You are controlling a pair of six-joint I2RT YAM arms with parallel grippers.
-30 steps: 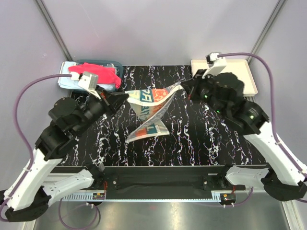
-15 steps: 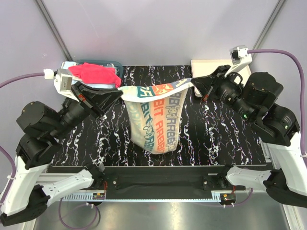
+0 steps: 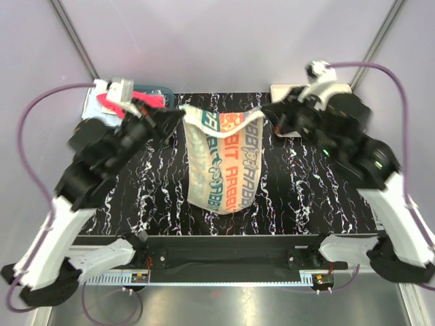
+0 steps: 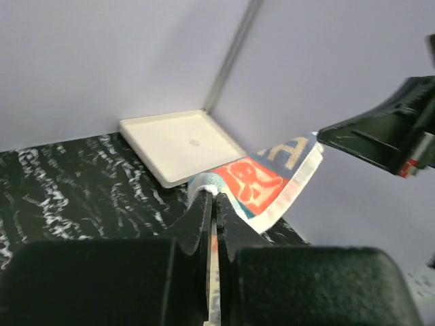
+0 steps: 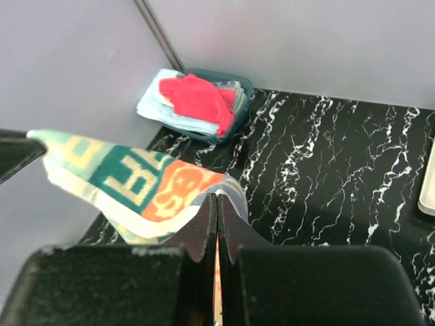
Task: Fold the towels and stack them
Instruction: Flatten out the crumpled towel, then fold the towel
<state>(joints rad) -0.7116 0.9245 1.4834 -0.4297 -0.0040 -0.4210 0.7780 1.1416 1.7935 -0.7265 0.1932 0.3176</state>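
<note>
Left gripper [image 3: 178, 115] and right gripper [image 3: 267, 117] are each clamped tight on a top corner of the patterned towel [image 3: 221, 163]. It hangs spread between them over the table [image 3: 299, 190], lower hem toward the arm bases; whether that hem touches the surface I cannot tell. Each pinch takes only a little cloth, so I judge a slip the main risk: draw the grippers further apart or swing fast, and a corner could pop free and drop the towel in a heap. Lowering unevenly would lay it skewed or creased. Both arms are raised, elbows out, wrists turned inward to face each other. Beyond, the red towel [image 5: 197, 95] and light blue towel [image 5: 160, 109] lie piled on the basket [image 5: 241, 87] at far left; the tray [image 4: 177, 142] sits far right.
</note>
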